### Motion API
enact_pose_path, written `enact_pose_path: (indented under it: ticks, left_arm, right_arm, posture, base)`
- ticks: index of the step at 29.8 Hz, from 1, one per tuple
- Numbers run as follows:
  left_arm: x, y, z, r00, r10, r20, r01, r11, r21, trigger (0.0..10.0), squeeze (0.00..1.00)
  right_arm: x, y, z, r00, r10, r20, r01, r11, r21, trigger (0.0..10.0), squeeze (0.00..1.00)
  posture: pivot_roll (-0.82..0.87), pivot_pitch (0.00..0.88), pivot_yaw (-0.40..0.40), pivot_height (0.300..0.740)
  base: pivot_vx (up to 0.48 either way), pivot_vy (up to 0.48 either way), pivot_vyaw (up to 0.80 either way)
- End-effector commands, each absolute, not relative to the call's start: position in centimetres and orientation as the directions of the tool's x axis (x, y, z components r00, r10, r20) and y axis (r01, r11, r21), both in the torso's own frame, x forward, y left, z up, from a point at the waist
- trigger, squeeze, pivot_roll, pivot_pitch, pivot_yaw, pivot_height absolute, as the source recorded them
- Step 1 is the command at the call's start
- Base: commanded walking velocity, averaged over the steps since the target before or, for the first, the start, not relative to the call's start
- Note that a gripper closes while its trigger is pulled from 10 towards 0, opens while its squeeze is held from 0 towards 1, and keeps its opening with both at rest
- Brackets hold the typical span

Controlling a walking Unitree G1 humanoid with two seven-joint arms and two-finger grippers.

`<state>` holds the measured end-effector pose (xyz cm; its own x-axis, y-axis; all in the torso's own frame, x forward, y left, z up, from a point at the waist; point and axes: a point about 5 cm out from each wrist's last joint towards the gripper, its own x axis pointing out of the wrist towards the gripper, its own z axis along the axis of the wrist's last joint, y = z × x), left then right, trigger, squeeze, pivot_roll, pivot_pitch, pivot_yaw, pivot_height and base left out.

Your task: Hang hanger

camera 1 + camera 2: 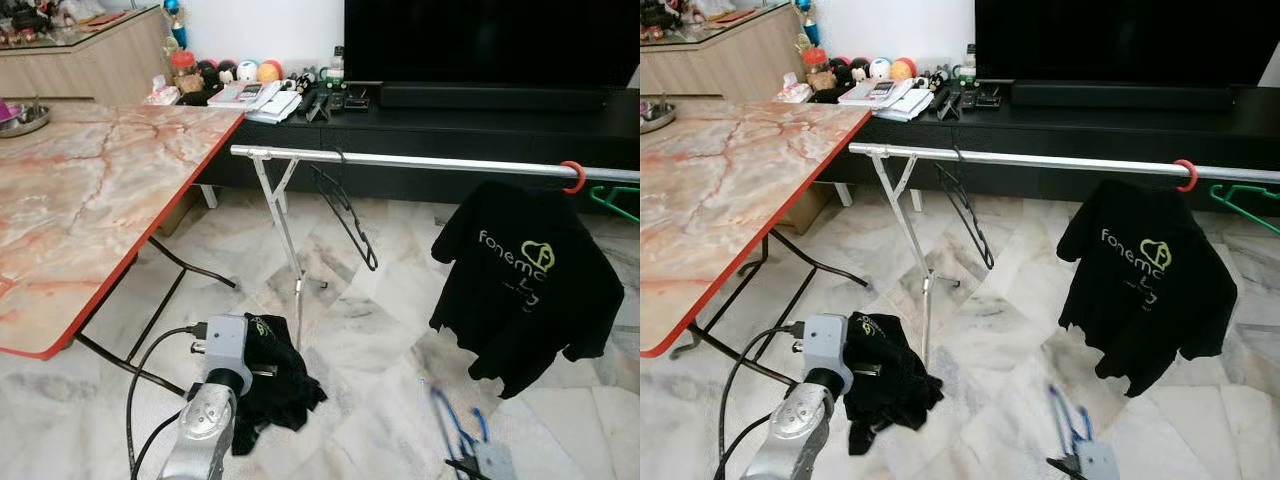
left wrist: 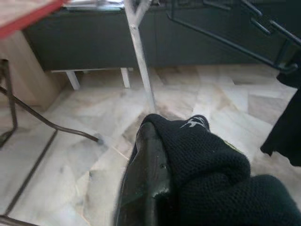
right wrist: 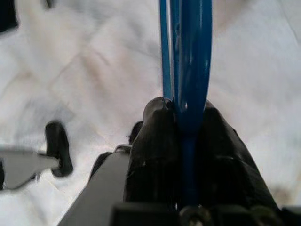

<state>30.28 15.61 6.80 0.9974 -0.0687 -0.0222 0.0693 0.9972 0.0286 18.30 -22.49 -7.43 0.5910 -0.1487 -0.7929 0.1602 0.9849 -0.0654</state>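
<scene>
My right gripper (image 3: 186, 113) is shut on a blue hanger (image 3: 188, 47), low over the floor at the lower right; the blue hanger (image 1: 447, 415) points up from the wrist. My left gripper (image 2: 162, 160) is shut on a black garment (image 1: 275, 375) that droops above the floor beside the rack's leg. The cloth covers one finger. Ahead runs the silver rail (image 1: 430, 161). An empty black hanger (image 1: 345, 210) hangs on it near the left end. Further right hangs a black printed T-shirt (image 1: 525, 285) on a red hanger (image 1: 573, 176), and a green hanger (image 1: 615, 200) at the far right.
A marble-topped folding table (image 1: 90, 200) with a red edge stands on the left, its legs reaching toward the rack's leg (image 1: 285, 240). Behind the rail is a black TV console (image 1: 480, 120) with clutter and a TV. The floor is pale marble tile.
</scene>
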Motion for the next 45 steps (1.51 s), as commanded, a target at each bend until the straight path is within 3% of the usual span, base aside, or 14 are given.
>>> enact_pose_path:
  ticks: [1,8,17,45]
  left_arm:
    - [30.1,16.7,7.4,1.0,-0.029,-0.003,0.029,0.999,0.019,10.0,0.0]
    - [28.5,18.8,8.0,0.998,0.065,-0.005,-0.065,0.997,-0.04,10.0,0.0]
    - [28.8,17.3,9.4,1.0,0.007,-0.002,-0.007,0.996,-0.084,10.0,0.0]
    - [28.5,16.6,10.0,0.999,-0.027,-0.026,0.025,0.998,-0.065,10.0,0.0]
  right_arm:
    - [17.8,-22.8,-7.6,0.587,-0.183,-0.788,0.228,0.972,-0.056,10.0,0.0]
    - [15.8,-23.0,-8.6,0.561,-0.224,-0.797,0.28,0.957,-0.071,10.0,0.0]
    - [14.4,-22.4,-9.3,0.525,-0.216,-0.823,0.281,0.957,-0.072,10.0,0.0]
    - [13.6,-21.7,-9.8,0.493,-0.173,-0.852,0.188,0.978,-0.09,10.0,0.0]
  posture:
    - [0.03,0.04,0.061,0.74]
    - [0.03,0.02,0.069,0.74]
    - [0.05,0.0,0.067,0.74]
    - [0.07,0.0,0.061,0.74]
  base:
    - [0.0,0.0,0.0]
    - [0.0,0.0,0.0]
    - [0.0,0.0,0.0]
    - [0.0,0.471,0.0]
